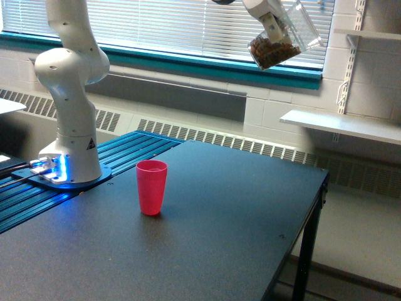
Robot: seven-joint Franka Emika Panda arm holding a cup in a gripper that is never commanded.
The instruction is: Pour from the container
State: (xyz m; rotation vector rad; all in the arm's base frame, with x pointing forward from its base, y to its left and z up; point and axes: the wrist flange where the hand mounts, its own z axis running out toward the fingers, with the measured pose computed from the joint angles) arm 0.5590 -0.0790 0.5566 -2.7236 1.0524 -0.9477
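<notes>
The table (207, 251) is dark, and its near part is bare. A little farther back, toward the edge on the exterior view's left, stands a red cup (151, 187). It is upright and its top is open. Past that edge, the robot's white base (72, 147) sits on a blue ribbed stand (125, 153).

High up by the window blinds (188, 25), far above the table's back edge, the gripper (270, 22) holds the container (283, 41). Its jaws are closed on the container's side. The container is clear and tipped over, with brown bits piled in its low end.

The container is not over the red cup. I think if it tips more here, the bits could fall a long way, miss the cup, and bounce off the table.
</notes>
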